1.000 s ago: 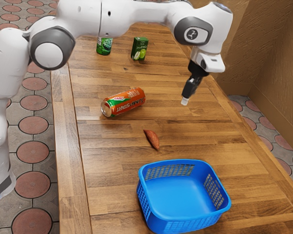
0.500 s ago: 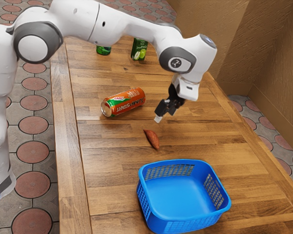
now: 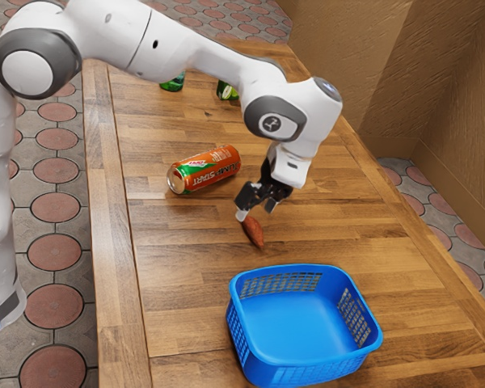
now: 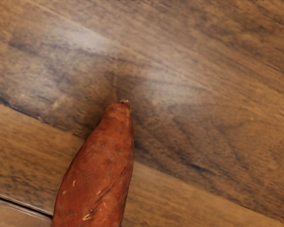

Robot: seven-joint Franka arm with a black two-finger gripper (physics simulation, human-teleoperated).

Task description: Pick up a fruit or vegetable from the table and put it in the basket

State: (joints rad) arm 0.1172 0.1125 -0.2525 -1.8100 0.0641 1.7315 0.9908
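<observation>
Gripper (image 3: pixel 256 212) with jaws apart, low at one end of potato (image 3: pixel 255 234). Potato on table (image 3: pixel 178 295), between soda can (image 3: pixel 204 170) and basket (image 3: pixel 306 321), outside the basket. Basket: blue, open-topped, mesh sides, inner floor in view. Soda can on its side. Green container (image 3: pixel 175 83) and carton (image 3: pixel 227 91) farther off, partly behind arm (image 3: pixel 198 52). Table of wood planks. Grey paving (image 3: pixel 61 202) with reddish rounds, brown walls (image 3: pixel 388 65).
</observation>
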